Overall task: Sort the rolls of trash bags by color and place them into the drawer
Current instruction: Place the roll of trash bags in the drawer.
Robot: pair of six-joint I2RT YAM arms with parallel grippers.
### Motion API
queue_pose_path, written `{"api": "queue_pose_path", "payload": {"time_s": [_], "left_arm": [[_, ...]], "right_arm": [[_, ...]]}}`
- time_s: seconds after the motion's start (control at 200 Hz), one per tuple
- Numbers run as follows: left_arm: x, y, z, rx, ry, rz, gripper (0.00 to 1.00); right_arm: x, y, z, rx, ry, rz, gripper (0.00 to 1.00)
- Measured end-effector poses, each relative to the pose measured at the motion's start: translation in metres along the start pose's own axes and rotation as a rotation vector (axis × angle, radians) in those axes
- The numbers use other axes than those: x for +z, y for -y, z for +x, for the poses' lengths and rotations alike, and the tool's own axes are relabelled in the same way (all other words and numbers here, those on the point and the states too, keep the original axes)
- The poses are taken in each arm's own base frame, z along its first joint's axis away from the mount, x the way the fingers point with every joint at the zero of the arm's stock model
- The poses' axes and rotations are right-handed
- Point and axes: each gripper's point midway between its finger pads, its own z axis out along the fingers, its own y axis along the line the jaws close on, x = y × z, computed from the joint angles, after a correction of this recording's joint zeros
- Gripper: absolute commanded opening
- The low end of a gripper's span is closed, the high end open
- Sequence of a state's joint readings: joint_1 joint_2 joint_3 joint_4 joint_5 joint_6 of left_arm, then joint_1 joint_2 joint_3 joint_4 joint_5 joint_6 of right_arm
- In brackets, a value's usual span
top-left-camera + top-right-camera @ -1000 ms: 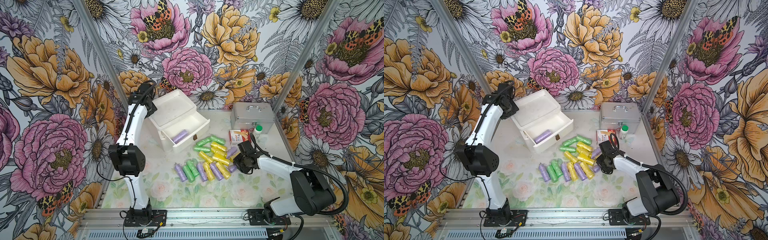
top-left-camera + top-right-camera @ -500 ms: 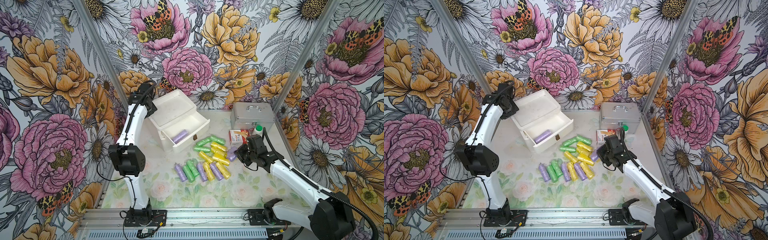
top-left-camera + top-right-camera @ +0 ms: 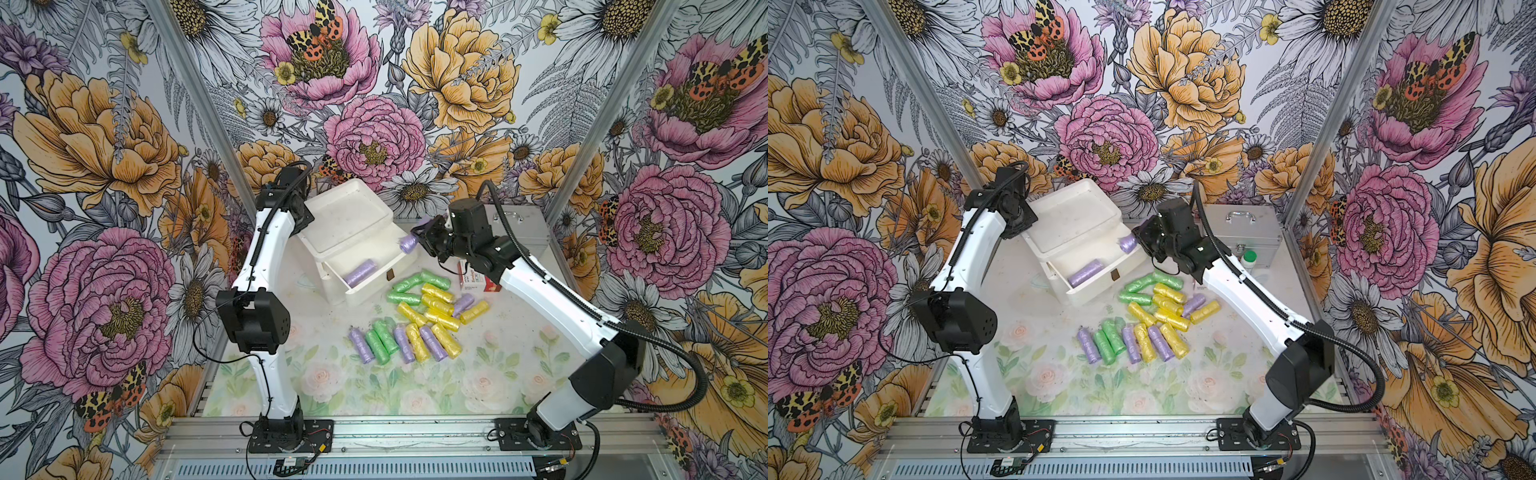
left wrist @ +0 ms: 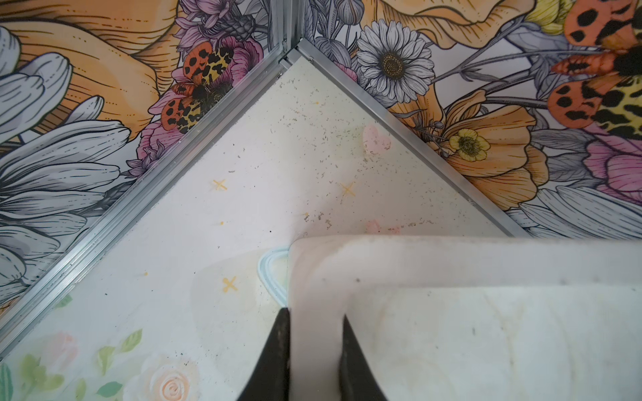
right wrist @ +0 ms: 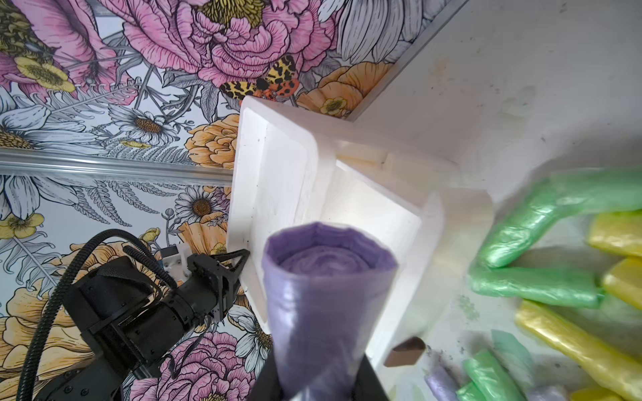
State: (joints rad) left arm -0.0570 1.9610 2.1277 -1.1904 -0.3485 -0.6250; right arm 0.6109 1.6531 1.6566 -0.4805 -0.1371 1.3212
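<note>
Setting: floral-walled tabletop [image 3: 415,395].
Left jaws: pinching box rim [image 4: 312,264].
Right jaws: gripping lilac roll [image 3: 408,244] at far-right edge of drawer [image 3: 363,293].
Risk: released here, it may clip the drawer's side and miss.

We see a silver metal case [image 3: 530,230] [image 3: 1254,237] with a handle on its lid, shut, at the far corner of the surface [image 3: 415,390]. Just in front of the case stands a small white bottle [image 3: 1250,261] with a green cap, upright. Near the case's front corner lies a red and white carton [image 3: 473,280], partly hidden. The surface under the case carries a pale print of roses and leaves. Walls [image 3: 374,137] with large painted flowers rise behind and beside the case. Well apart from the case, an aluminium rail [image 3: 415,432] runs along the surface's near edge.
</note>
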Motion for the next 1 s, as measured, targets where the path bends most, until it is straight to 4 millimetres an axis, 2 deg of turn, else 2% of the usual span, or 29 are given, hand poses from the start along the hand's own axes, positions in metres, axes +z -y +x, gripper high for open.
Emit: {"api": "queue_pose_path", "payload": {"time_s": [0.17, 0.325, 0.55, 0.816, 0.906, 1.001], "left_arm": [[0.000, 0.000, 0.000, 0.000, 0.000, 0.000, 0.00], [0.000, 0.000, 0.000, 0.001, -0.001, 0.000, 0.00], [0.000, 0.000, 0.000, 0.000, 0.001, 0.001, 0.00], [0.000, 0.000, 0.000, 0.000, 0.001, 0.001, 0.00], [0.000, 0.000, 0.000, 0.000, 0.001, 0.001, 0.00], [0.000, 0.000, 0.000, 0.000, 0.001, 0.001, 0.00]], "right_arm": [[0.042, -0.014, 0.020, 0.012, -0.052, -0.002, 0.28], [0.073, -0.012, 0.042, 0.027, -0.098, 0.020, 0.31], [0.096, -0.008, 0.064, 0.047, -0.135, 0.042, 0.33], [0.108, -0.008, 0.073, 0.072, -0.150, 0.048, 0.34], [0.111, -0.009, 0.076, 0.081, -0.156, 0.048, 0.45], [0.112, -0.011, 0.078, 0.101, -0.164, 0.044, 0.66]]}}
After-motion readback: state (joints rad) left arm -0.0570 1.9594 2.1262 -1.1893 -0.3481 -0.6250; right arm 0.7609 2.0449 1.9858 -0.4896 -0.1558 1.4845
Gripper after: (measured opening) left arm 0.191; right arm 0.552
